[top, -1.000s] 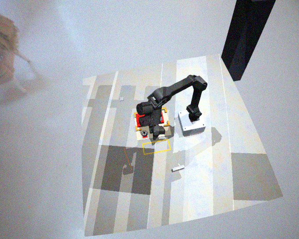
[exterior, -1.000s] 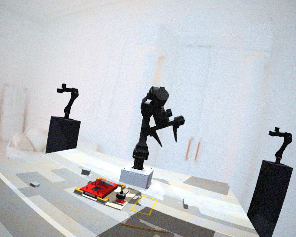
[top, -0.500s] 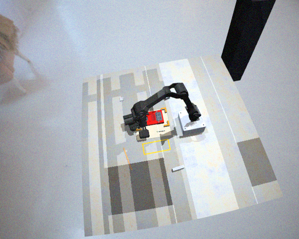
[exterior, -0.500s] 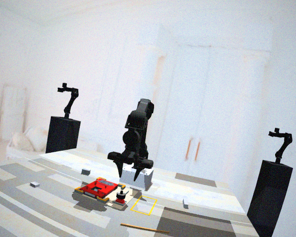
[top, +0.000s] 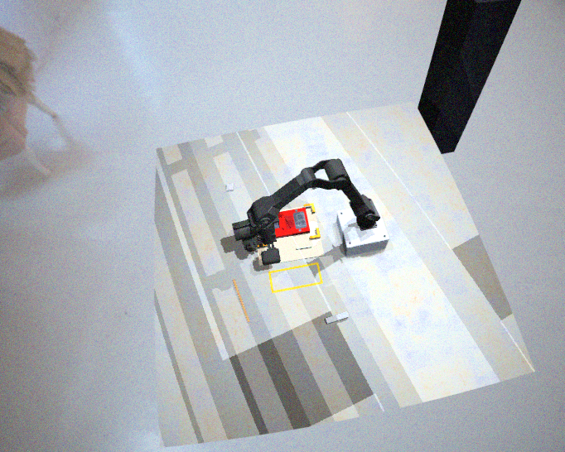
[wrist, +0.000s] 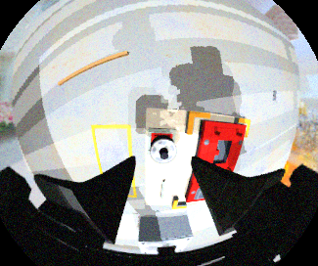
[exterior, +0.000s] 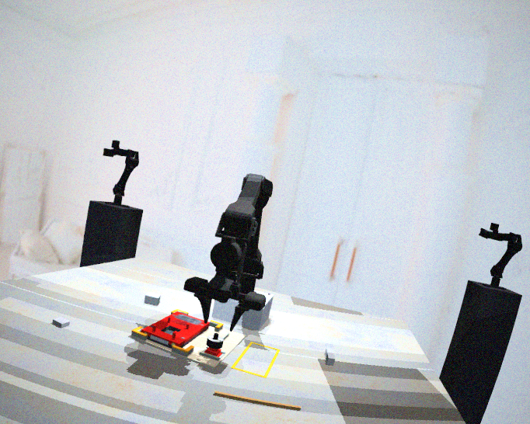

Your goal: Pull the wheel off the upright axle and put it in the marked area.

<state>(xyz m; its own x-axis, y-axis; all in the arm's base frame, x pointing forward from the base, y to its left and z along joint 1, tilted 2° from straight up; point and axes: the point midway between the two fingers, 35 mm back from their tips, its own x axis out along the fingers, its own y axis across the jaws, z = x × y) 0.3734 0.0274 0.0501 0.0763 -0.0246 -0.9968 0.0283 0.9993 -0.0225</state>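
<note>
gripper (exterior: 219, 323) above the wheel (exterior: 214, 340), fingers apart and pointing down, holding nothing — no contact. wheel sits on its upright axle on the cream board (exterior: 231, 342), beside the red plate (exterior: 176, 328). yellow marked area (exterior: 256, 359) just beside the board.

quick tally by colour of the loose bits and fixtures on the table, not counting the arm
Red: 2 – the tray and the wheel's base
Black: 1 – the wheel on its axle
Yellow: 1 – the marked area
Orange: 1 – the thin stick
Grey: 3 – small blocks
White: 1 – the arm's base block
Total: 9
</note>
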